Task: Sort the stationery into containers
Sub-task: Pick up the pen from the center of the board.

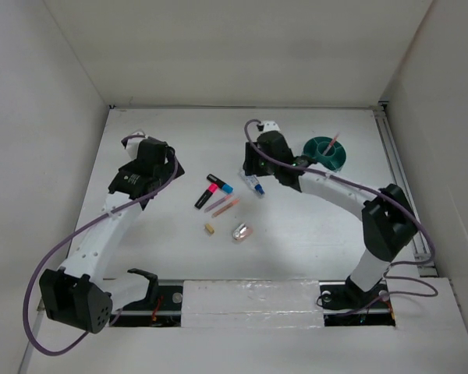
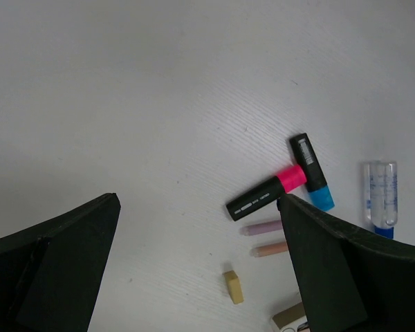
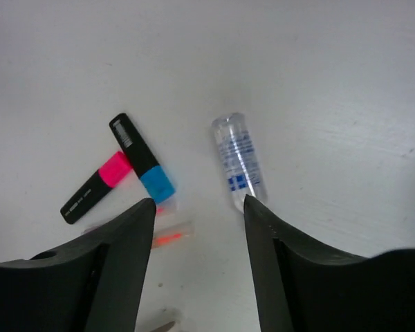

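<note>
The right gripper (image 3: 199, 204) hung low over the counter (image 3: 332, 83) with its fingers apart and nothing between them. It seemed lined up for the clear blue-capped tube (image 3: 238, 162), which lay flat just ahead of its right finger, near end tucked by that fingertip. The teal bowl (image 1: 341, 160) sat off behind this gripper, one pink pen (image 1: 333, 142) leaning in it, so it looked like the drop-off place. The left gripper (image 2: 197, 200), spread wide and empty, was held well clear of the pile, probably to keep out of the way. The tube had blue print on a see-through body. Ahead and left of the right gripper lay the pink-capped marker (image 3: 97, 185) and the blue-capped marker (image 3: 142, 160), both black, the pink cap touching the other's barrel. Two thin pink pens (image 2: 263, 227), a tan block (image 2: 233, 287) and a silver-pink oval piece (image 1: 242, 231) lay beyond.
</note>
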